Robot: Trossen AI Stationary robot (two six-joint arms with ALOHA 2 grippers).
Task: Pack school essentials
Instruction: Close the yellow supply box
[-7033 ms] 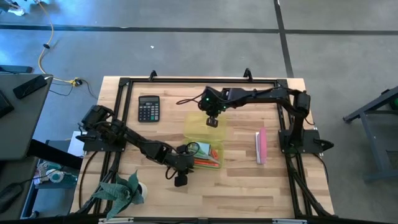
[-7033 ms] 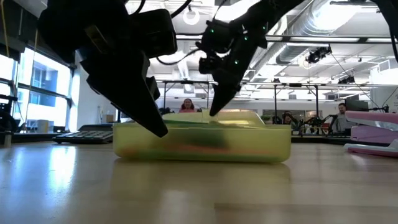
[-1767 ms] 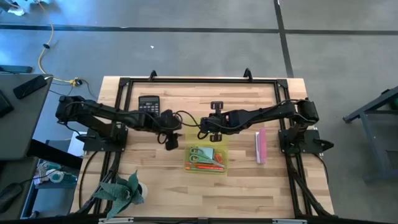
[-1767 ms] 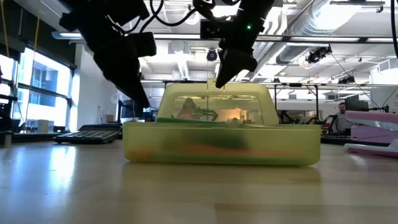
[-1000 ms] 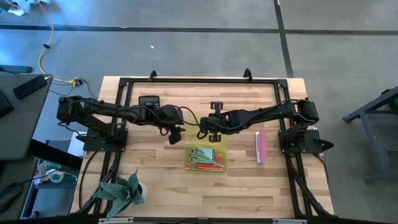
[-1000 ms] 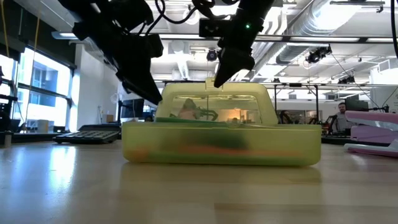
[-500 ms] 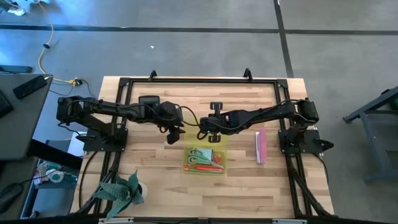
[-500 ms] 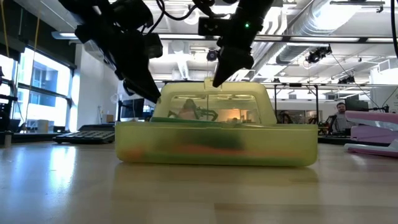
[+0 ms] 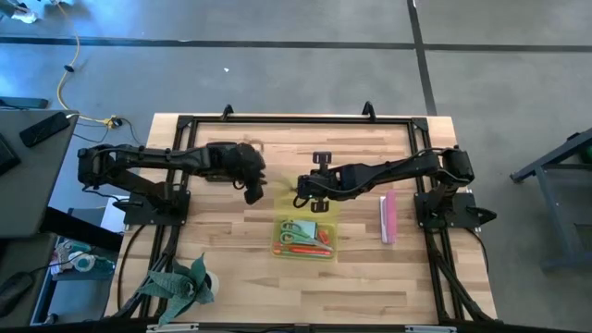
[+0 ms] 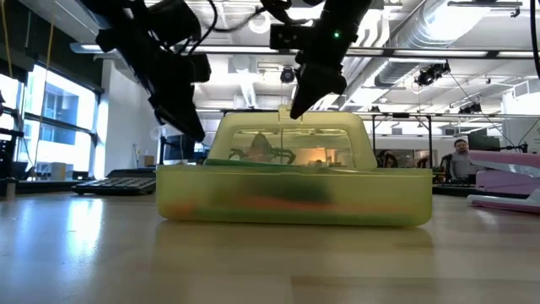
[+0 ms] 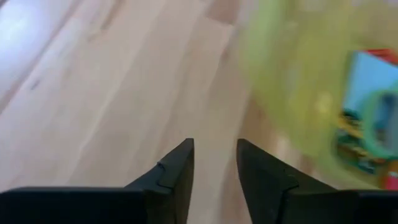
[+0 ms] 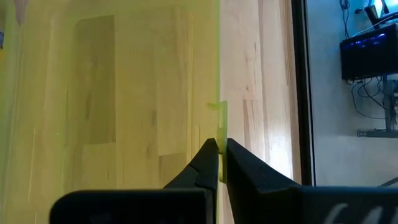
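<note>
The translucent yellow-green plastic case (image 9: 305, 231) sits near the middle of the light wooden table (image 9: 231, 268), with its hinged lid (image 10: 291, 139) raised upright along the far edge. Inside the open base lie the school essentials: green-handled scissors (image 9: 296, 228) over a light blue pad, with orange and red pens (image 9: 314, 248) along the near side. In the low view the contents show only as blurred green and orange shapes through the case wall.

The right gripper (image 9: 310, 194) is at the top edge of the raised lid. The right wrist view shows its two dark fingers (image 12: 239, 165) pressed together on the thin yellow-green rim of the lid, pinching it just below a small tab.

The left gripper (image 9: 252, 191) hangs above the table just beside the left rear corner of the case, apart from it. In the left wrist view its fingers (image 11: 177, 174) are slightly spread with bare wood between them and nothing held; the case and its coloured contents appear blurred to one side.

A pink, elongated stapler-like object (image 9: 388, 217) lies on the table well to the right of the case.
</note>
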